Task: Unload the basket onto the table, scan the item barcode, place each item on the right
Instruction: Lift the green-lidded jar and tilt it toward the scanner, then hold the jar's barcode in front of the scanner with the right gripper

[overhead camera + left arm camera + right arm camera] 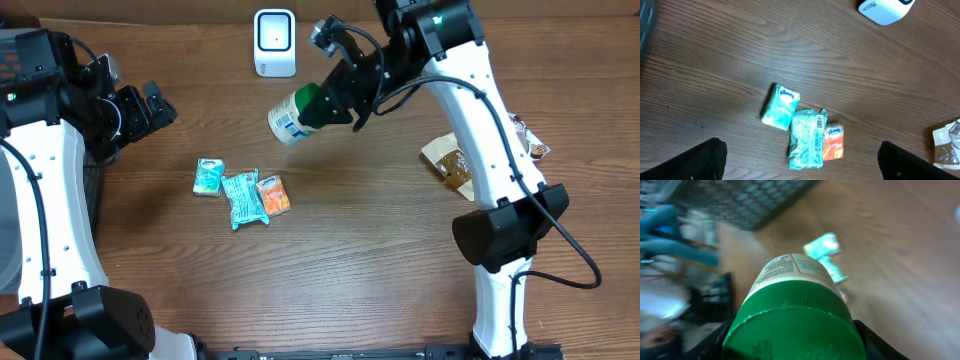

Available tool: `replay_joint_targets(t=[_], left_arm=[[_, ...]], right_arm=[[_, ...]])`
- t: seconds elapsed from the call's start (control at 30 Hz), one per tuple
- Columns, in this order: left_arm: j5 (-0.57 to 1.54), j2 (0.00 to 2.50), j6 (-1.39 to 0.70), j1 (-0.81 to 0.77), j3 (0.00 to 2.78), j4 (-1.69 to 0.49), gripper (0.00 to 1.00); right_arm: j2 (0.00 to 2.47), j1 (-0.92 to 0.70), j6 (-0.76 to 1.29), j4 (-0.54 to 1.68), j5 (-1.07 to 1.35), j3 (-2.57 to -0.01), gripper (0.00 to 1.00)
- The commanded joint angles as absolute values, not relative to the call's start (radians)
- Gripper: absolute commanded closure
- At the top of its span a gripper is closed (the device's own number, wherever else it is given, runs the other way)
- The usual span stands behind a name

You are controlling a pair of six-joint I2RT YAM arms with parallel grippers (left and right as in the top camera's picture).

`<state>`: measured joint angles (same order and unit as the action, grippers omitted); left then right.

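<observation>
We judge ourselves mid-presentation: our right hand [322,102] pinches the green-capped bottle [288,122] by its cap, aloft above the desk [380,250], near the far white scanner [274,42]. Next, its barcode likely needs turning toward the scanner. Our left hand [150,105] hangs spread, empty.

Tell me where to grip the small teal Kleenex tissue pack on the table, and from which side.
Grip the small teal Kleenex tissue pack across its two long edges, coming straight down from above. It lies flat on the wooden table, and one corner sits close to the crinkled teal wrapper, so probably stay toward the other end.
</observation>
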<state>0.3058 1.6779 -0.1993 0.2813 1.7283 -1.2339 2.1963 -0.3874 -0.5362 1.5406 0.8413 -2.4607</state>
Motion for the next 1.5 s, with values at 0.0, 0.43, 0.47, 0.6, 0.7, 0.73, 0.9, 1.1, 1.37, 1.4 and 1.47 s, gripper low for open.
replay_joint_targets(t=[0.0, 0.43, 0.47, 0.6, 0.7, 0.73, 0.9, 1.1, 1.37, 1.4, 1.47], left_arm=[[0.303, 1.681, -0.187, 0.274, 1.731, -1.23, 0.0], [0.303, 1.681, -0.187, 0.274, 1.731, -1.23, 0.0], [0.303, 1.681, -0.187, 0.274, 1.731, -1.23, 0.0], [0.303, 1.681, -0.187, 0.274, 1.731, -1.23, 0.0], [0.303, 1.681, -0.187, 0.274, 1.731, -1.23, 0.0], [0.303, 1.681, -0.187, 0.274, 1.731, -1.23, 0.0], [0.303, 1.681, -0.187, 0.274, 1.731, -1.23, 0.01], [0.303, 1.681, -0.187, 0.274, 1.731, -1.23, 0.0], [0.303, 1.681, -0.187, 0.274, 1.731, -1.23, 0.0], [0.303, 1.681, -0.187, 0.274, 1.731, -1.23, 0.0], [0.303, 1.681, -0.187, 0.274, 1.731, -1.23, 0.0]], right_arm=[[2.139, -0.426, -0.4, 1.45, 0.602, -2.47, 0.67], [2.291, -0.491, -0.482, 0.836, -0.122, -2.458, 0.67], [2.305, -0.491, -0.517, 0.793, -0.141, -2.458, 0.67], [2.373, -0.494, -0.691, 0.612, -0.209, -2.458, 0.67], [2.419, -0.499, -0.812, 0.493, -0.249, -2.458, 0.67], [2.434, -0.501, -0.848, 0.455, -0.258, -2.458, 0.67], [2.495, -0.509, -0.972, 0.331, -0.269, -2.458, 0.67], [2.565, -0.529, -1.041, 0.268, -0.269, -2.458, 0.7], [2.617, -0.544, -1.187, 0.244, -0.271, -2.458, 0.69], [2.616, -0.544, -1.187, 0.231, -0.277, -2.458, 0.69], [2.616, -0.544, -1.19, 0.196, -0.299, -2.458, 0.69]])
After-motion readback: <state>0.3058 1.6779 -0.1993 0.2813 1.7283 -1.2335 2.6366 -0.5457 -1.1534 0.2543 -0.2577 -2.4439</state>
